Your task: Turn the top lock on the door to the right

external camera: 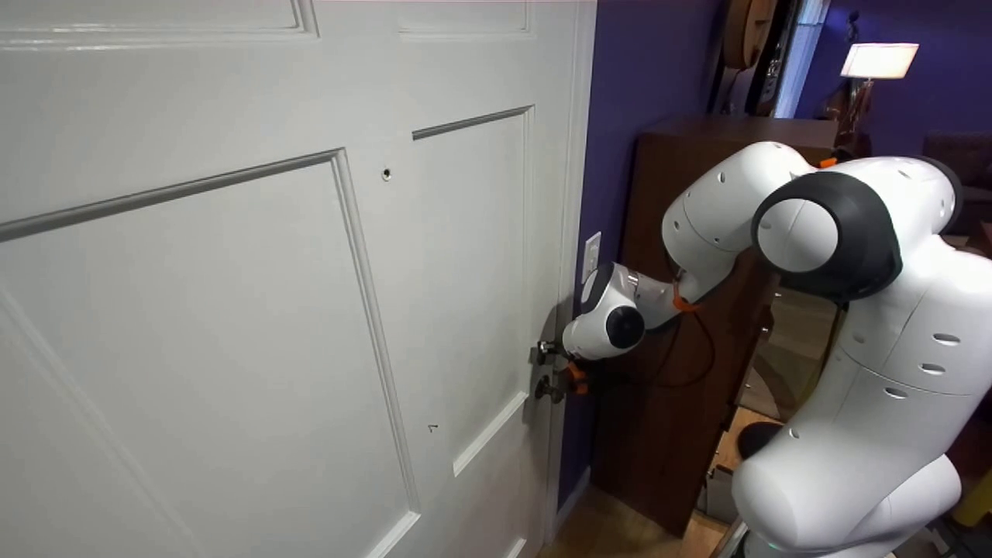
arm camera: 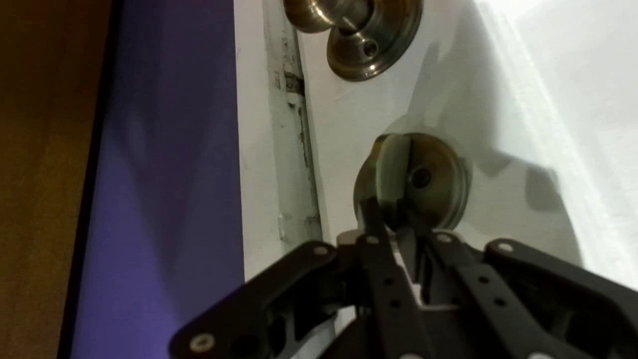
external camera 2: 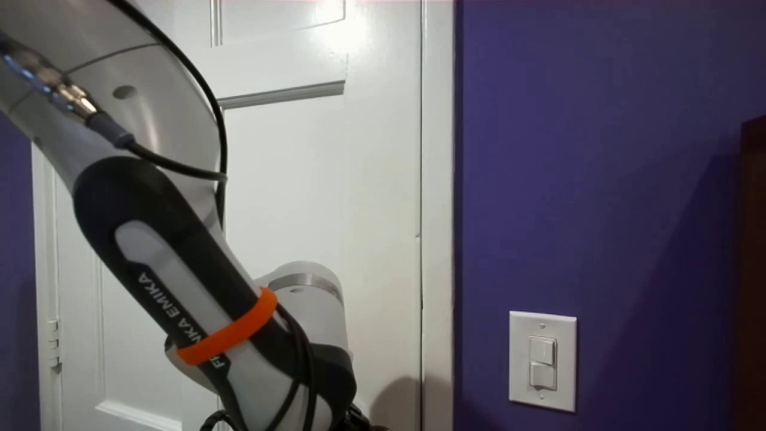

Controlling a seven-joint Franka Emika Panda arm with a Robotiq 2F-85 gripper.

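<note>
The white panelled door (external camera: 457, 256) shows in both exterior views (external camera 2: 281, 161), with its edge in the wrist view (arm camera: 344, 119). The wrist picture stands upside down. The top lock (arm camera: 391, 167) has a flat thumb-turn on a round metal plate; its thumb-turn stands close to upright there. My gripper's (arm camera: 390, 212) fingertips lie on both sides of the thumb-turn's end and look shut on it. In an exterior view the top lock (external camera: 544, 352) is at the door's edge, just above the knob (external camera: 549, 389). The gripper is mostly hidden by the wrist there.
The metal knob (arm camera: 379, 40) is close to the lock, at the top of the wrist view. The purple wall (external camera 2: 598, 179) with a light switch (external camera 2: 543, 361) adjoins the door frame (external camera 2: 438, 209). A dark wooden cabinet (external camera: 659, 434) stands beside the arm.
</note>
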